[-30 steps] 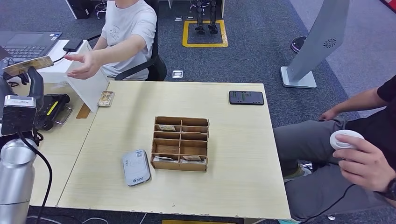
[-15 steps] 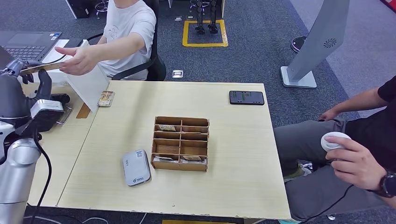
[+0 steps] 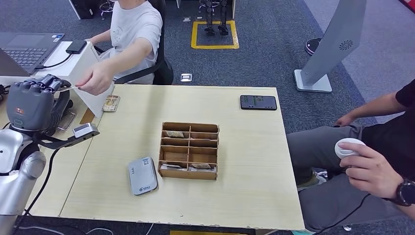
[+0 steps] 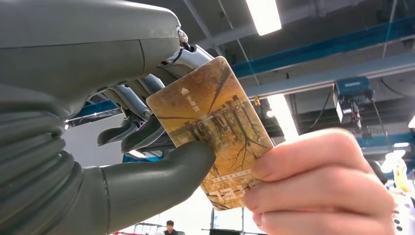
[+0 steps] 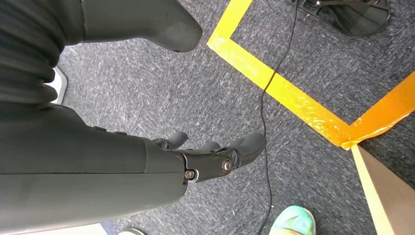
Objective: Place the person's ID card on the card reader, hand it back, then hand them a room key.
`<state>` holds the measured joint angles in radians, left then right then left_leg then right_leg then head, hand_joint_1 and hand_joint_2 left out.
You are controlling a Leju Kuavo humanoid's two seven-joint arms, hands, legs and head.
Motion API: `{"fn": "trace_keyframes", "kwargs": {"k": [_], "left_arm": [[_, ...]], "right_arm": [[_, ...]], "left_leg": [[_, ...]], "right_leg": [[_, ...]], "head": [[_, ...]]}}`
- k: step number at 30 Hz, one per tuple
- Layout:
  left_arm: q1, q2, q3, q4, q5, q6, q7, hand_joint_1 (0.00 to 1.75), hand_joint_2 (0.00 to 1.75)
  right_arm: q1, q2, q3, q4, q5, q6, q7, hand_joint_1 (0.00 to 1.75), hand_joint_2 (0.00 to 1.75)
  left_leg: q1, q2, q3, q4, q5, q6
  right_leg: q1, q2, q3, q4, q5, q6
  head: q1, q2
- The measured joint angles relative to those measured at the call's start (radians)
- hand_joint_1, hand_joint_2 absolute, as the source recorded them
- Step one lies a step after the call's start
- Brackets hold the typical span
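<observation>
The ID card was pinched in the left hand, thumb under one face and the darker fingers behind the other. In the left wrist view its long axis ran out from the robot's grip toward the person's hand, whose fingertips clamped the far short end, so both held it at once. That view showed the card's tan printed face with bare trees and a line of characters; ceiling lights lay behind it.

In the head view the left hand was raised at the left end of the bench, its back toward the camera, and the card itself showed there only edge-on, as a thin pale sliver; the seated person's hand reached to just beside it.

On the bench, well apart from the hands, lay the grey card reader, just beside the wooden compartment box with cards in several slots, and a dark phone.

The right hand hung over carpet near yellow floor tape, fingers loosely curled, holding nothing.
</observation>
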<state>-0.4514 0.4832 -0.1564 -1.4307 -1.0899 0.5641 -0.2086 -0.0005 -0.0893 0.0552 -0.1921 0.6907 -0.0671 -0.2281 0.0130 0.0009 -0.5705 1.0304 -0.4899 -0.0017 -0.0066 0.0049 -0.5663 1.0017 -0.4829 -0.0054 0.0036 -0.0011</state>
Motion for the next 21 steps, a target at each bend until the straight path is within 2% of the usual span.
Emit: {"fn": "trace_keyframes", "kwargs": {"k": [7, 21], "left_arm": [[0.000, 0.026, -0.027, 0.020, -0.006, 0.001, 0.003, 1.75, 1.75], [0.000, 0.032, -0.042, 0.027, -0.006, 0.001, 0.003, 1.75, 1.75]], "right_arm": [[-0.001, 0.000, 0.001, -0.004, 0.000, 0.000, 0.001, 0.00, 1.75], [-0.001, 0.000, 0.002, -0.006, 0.000, 0.000, 0.001, 0.00, 1.75]], "left_leg": [[0.000, 0.000, 0.000, 0.000, 0.000, 0.000], [0.000, 0.000, -0.001, 0.000, 0.000, 0.000]], "right_leg": [[0.000, 0.000, 0.000, 0.000, 0.000, 0.000], [0.000, 0.001, -0.001, 0.000, 0.000, 0.000]], "head": [[0.000, 0.000], [0.000, 0.000]]}}
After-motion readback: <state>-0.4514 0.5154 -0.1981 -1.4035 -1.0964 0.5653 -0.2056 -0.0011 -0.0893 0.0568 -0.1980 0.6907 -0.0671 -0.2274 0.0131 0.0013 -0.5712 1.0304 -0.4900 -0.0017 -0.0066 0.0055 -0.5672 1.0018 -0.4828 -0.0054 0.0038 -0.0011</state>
